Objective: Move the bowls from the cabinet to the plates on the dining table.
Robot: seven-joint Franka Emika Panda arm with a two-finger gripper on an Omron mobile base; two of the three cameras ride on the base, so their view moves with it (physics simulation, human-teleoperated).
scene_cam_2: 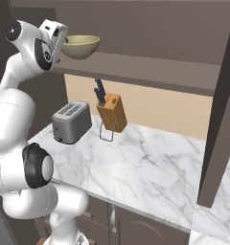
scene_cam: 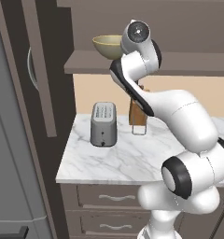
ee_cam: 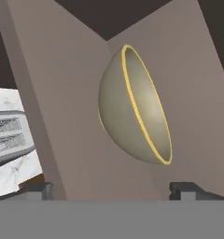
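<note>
On the open cabinet shelf sits the olive-tan bowl, upright, mouth up, round with no long axis. Just beside it hovers the gripper, jaws wide apart, empty. Closing off-centre on the rim could tip the bowl off the shelf toward the toaster on the worktop.

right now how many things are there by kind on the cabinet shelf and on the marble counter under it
bowl: 1, olive-tan, on the cabinet shelf
toaster: 1, on the marble counter
knife block: 1, on the counter
total: 3
</note>
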